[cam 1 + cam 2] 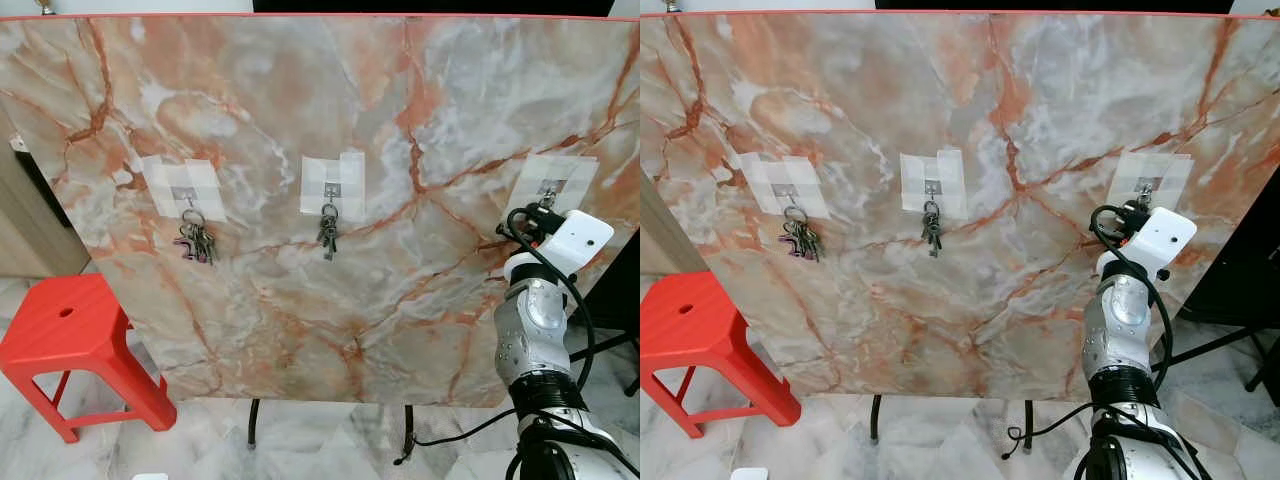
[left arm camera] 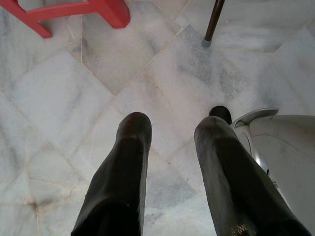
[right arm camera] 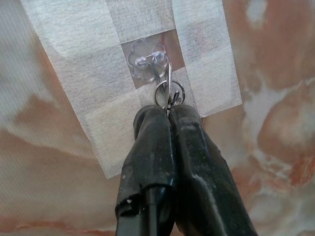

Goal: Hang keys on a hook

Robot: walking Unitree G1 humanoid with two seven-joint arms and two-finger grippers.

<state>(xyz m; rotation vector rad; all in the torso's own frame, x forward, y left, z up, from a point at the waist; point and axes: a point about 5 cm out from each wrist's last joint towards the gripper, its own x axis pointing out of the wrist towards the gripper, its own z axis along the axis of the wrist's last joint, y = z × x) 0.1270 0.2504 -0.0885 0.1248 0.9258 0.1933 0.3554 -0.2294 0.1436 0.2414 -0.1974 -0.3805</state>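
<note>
The right gripper [image 3: 169,114] is pinched tight on a key ring [image 3: 169,93], holding it right at the clear hook [image 3: 146,63] taped to the marble board [image 1: 330,90]. The keys themselves are hidden between the fingers, and whether the ring sits fully on the hook is hard to tell. The left gripper [image 2: 170,142] hangs idle, fingers apart, over the tiled floor [image 2: 59,98]. Two other key bunches [image 1: 195,240] hang on hooks further left; a red stool [image 1: 70,330] stands beside the board.

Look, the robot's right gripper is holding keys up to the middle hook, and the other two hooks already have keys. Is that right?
Not the middle one. The right gripper holds its keys at the right-hand hook, as the right wrist and left eye views show. The middle hook and left hook already have keys.
</note>
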